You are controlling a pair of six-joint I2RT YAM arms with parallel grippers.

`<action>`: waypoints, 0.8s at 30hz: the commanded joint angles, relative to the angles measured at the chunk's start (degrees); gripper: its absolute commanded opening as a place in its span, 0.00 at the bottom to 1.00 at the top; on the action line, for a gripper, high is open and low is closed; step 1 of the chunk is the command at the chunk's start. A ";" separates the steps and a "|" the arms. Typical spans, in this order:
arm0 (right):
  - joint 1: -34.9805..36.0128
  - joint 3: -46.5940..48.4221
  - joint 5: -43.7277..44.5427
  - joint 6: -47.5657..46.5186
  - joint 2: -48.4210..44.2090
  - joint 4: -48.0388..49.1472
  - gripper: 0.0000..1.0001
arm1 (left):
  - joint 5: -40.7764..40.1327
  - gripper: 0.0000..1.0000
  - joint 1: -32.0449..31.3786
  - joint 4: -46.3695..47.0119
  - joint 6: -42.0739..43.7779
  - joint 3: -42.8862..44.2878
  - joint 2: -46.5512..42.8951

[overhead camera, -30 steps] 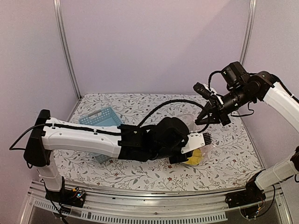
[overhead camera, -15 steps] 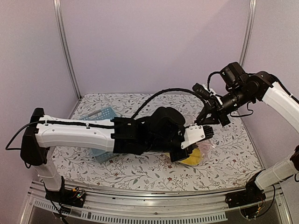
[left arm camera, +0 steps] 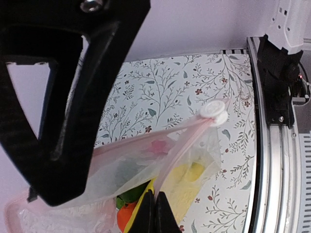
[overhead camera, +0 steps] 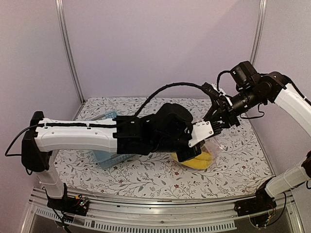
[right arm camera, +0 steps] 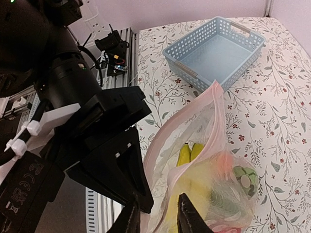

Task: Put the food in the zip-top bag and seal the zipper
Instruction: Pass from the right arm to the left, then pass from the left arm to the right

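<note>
The zip-top bag (overhead camera: pixel 206 154) hangs between both grippers with its mouth open. Inside it are the food pieces: a yellow banana (right arm camera: pixel 188 153), an orange (left arm camera: pixel 125 219), a dark green piece (left arm camera: pixel 130 195) and a pinkish ball (left arm camera: pixel 158 145). My left gripper (left arm camera: pixel 155 213) is shut on one side of the pale pink zipper (left arm camera: pixel 187 145), which ends at a white round tab (left arm camera: pixel 214 110). In the top view the left gripper (overhead camera: pixel 189 154) is over the bag. My right gripper (right arm camera: pixel 158 218) is open, and the bag's rim (right arm camera: pixel 160 145) runs down between its fingers; in the top view the right gripper (overhead camera: pixel 217 126) is just behind the bag.
The light blue basket (right arm camera: pixel 214 51) stands empty at the back left, mostly hidden by my left arm (overhead camera: pixel 82 138) in the top view. The metal front rail (left arm camera: pixel 272 160) with electronics runs along the table's near edge.
My left gripper has risen and swung slightly back with the bag's rim, pulling the bag up. The right gripper has barely moved.
</note>
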 commanded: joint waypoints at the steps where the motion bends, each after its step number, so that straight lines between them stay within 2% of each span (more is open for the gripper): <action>1: -4.00 7.24 1.79 0.38 -1.04 0.38 0.34 | -1.49 0.00 2.73 -5.52 -3.24 7.00 -2.99; 4: -9.69 9.26 -2.27 0.25 -2.79 1.39 0.44 | -1.64 0.00 4.05 -7.43 -6.44 8.48 -3.61; 6: -10.07 5.74 -3.07 0.45 -4.67 3.22 0.47 | -1.03 0.00 4.90 -7.78 -8.50 8.01 -3.97; 11: -10.12 -2.42 -4.53 1.60 -7.37 6.00 0.48 | 0.44 0.00 7.23 -8.01 -14.44 6.65 -4.45; 15: -10.12 -8.56 -4.61 2.41 -10.77 9.78 0.49 | 1.69 0.00 7.83 -4.16 -14.91 3.30 -6.21; 24: -9.81 -12.08 -4.75 1.06 -12.32 9.30 0.45 | 3.75 0.00 8.59 -1.66 -16.63 3.00 -6.33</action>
